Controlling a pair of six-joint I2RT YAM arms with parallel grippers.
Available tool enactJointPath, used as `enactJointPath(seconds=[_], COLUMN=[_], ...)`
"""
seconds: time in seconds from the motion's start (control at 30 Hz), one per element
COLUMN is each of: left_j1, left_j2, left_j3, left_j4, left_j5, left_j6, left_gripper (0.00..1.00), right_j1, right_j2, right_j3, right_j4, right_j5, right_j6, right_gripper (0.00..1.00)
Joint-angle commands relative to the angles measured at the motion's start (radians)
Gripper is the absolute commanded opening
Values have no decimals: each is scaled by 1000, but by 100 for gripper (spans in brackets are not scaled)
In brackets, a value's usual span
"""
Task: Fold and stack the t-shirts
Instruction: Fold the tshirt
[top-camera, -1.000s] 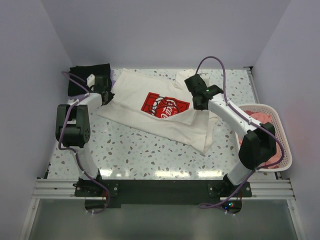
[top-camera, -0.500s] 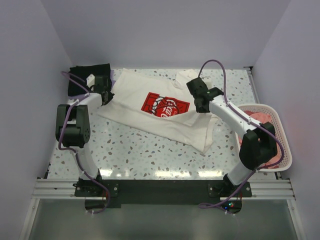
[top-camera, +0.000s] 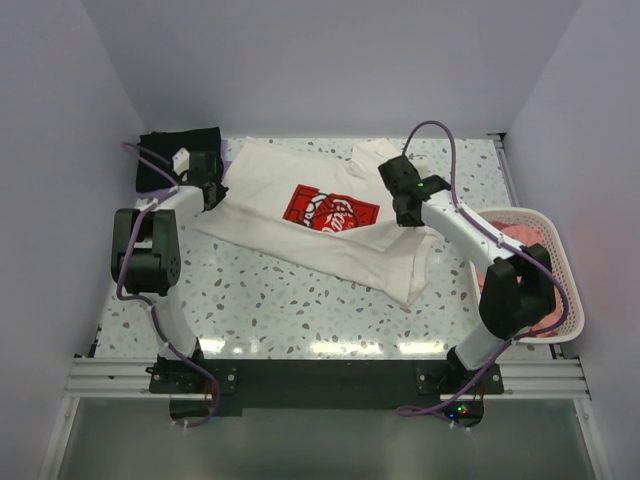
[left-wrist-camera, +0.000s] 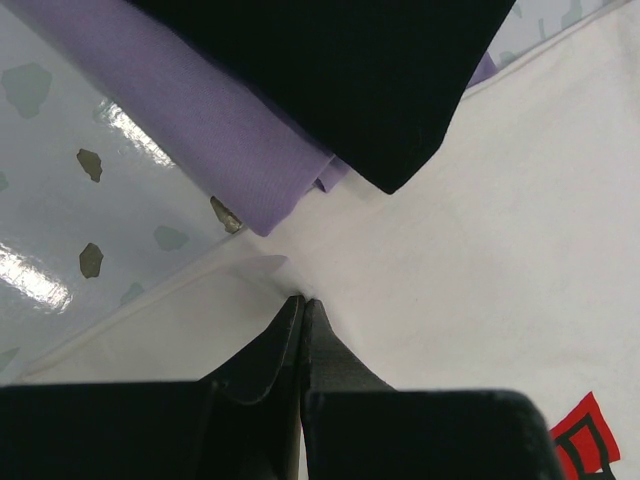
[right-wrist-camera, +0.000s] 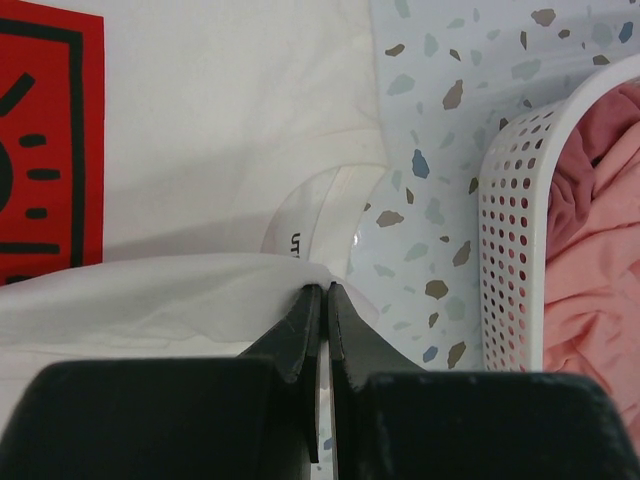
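The cream-white t-shirt with the red square print lies spread across the table's middle, slanted. My left gripper is shut on its left edge; in the left wrist view the closed tips pinch white cloth. My right gripper is shut on a lifted fold at its right edge, seen in the right wrist view above the neckline. The folded black t-shirt lies at the back left on the lavender one. Salmon-pink t-shirts fill the basket.
The white slatted basket stands at the right edge, close to my right arm; its perforated wall shows in the right wrist view. Speckled terrazzo table lies in front of the shirt. Walls enclose the back and both sides.
My right gripper has moved a little to the right, toward the basket, drawing the shirt's right edge with it. My left gripper has stayed in place.
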Motion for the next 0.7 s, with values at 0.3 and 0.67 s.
enactJointPath(seconds=[0.3,0.67], left_j1=[4,4], left_j2=[-26,35], left_j3=[44,94], left_j4=[30,30], left_j5=[-12,21], left_j6=[15,30], left_gripper=[2,3], right_j1=[-24,-32], right_j2=[-15,82], right_j3=[-19,58], right_j4=[35,46], right_j5=[-2,-30], right_j6=[-9,-8], right_gripper=[0,0])
